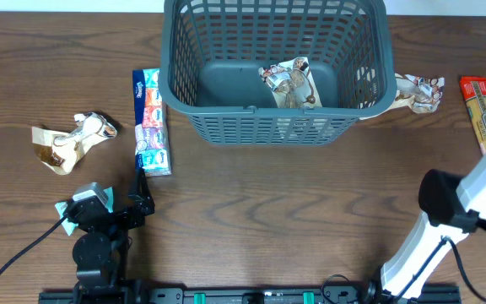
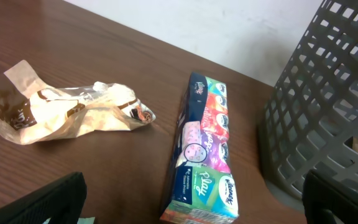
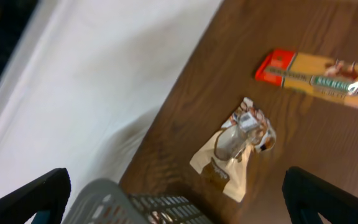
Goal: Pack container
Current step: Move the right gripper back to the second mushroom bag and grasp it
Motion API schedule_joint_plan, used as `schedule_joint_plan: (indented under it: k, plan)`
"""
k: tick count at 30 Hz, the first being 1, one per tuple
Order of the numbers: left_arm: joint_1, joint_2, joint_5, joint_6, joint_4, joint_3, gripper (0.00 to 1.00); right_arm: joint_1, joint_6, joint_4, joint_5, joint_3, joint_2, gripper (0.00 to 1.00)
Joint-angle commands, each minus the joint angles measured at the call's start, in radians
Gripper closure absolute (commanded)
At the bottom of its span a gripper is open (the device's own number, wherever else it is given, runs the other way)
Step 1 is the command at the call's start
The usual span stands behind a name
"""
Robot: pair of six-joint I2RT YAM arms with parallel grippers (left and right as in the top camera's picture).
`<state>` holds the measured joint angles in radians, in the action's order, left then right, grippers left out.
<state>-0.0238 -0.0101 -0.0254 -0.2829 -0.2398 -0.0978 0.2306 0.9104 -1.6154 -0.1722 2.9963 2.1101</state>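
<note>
The dark grey slotted container (image 1: 277, 114) stands at the back centre and holds one crumpled snack packet (image 1: 288, 83). A colourful tissue pack (image 1: 151, 121) lies left of it, also in the left wrist view (image 2: 204, 155). A beige crumpled packet (image 1: 72, 140) lies further left (image 2: 67, 115). Another crumpled packet (image 1: 418, 91) and a red-yellow box (image 1: 483, 110) lie right of the container. My left gripper (image 2: 194, 208) is open and empty, just short of the tissue pack's near end. My right gripper (image 3: 179, 202) is open and empty, held high at the table's far right corner.
The left arm (image 1: 99, 224) sits at the front left with its cable trailing. The right arm (image 1: 458, 203) reaches up along the right edge. The box (image 3: 319, 78) lies near the table's right edge. A white wall shows beyond the table's back edge.
</note>
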Motion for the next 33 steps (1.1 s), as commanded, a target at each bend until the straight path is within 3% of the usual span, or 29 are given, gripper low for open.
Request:
schedule_joint_plan:
  k: [1, 8, 12, 21, 33]
  plan:
    - [-0.004, 0.006, 0.018, 0.017, -0.029, 0.016, 0.02, 0.008, 0.134, 0.056, 0.022, -0.105, 0.080, 0.01]
    - [-0.004, 0.006, 0.018, 0.017, -0.029, 0.016, 0.02, 0.011, 0.207, 0.228, 0.087, -0.279, 0.169, 0.01]
    - [-0.004, 0.006, 0.018, 0.017, -0.029, 0.016, 0.02, 0.013, 0.298, 0.200, 0.142, -0.333, 0.238, 0.01]
    - [-0.004, 0.006, 0.018, 0.017, -0.029, 0.016, 0.02, 0.012, 0.350, 0.084, 0.135, -0.343, 0.388, 0.01]
    - [-0.004, 0.006, 0.018, 0.017, -0.029, 0.016, 0.02, 0.011, 0.357, 0.022, -0.017, -0.344, 0.491, 0.01]
